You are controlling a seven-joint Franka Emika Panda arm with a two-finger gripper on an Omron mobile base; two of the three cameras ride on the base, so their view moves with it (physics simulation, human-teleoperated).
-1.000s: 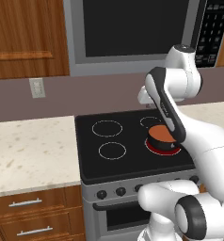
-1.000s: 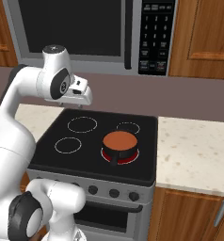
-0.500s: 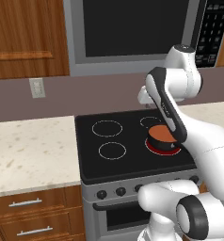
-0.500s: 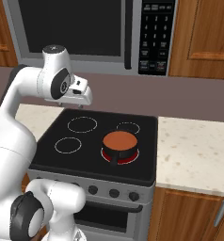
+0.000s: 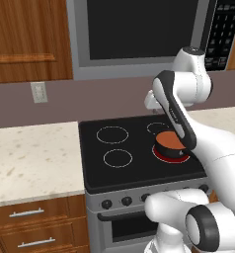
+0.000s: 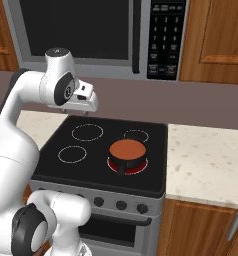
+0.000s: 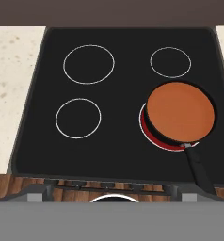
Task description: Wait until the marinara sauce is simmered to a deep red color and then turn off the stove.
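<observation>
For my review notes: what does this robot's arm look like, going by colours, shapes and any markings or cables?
The arm is glossy white, built of thick rounded segments joined by dark grey to black bands at the joints, with a rounded cap on the raised elbow. The tool ends in a boxy white hand. No cables are visible, but there is a small round marking on the wrist joint. A bulky white base link with a dark ring sits low in both base views.

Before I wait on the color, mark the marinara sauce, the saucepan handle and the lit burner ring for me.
marinara sauce (image 7: 180, 111): hand view, middle of the orange-red surface.
saucepan handle (image 7: 199, 168): hand view, midway along the dark handle.
burner ring (image 7: 164, 144): hand view, glowing red arc showing beside the pan's lower edge.
</observation>
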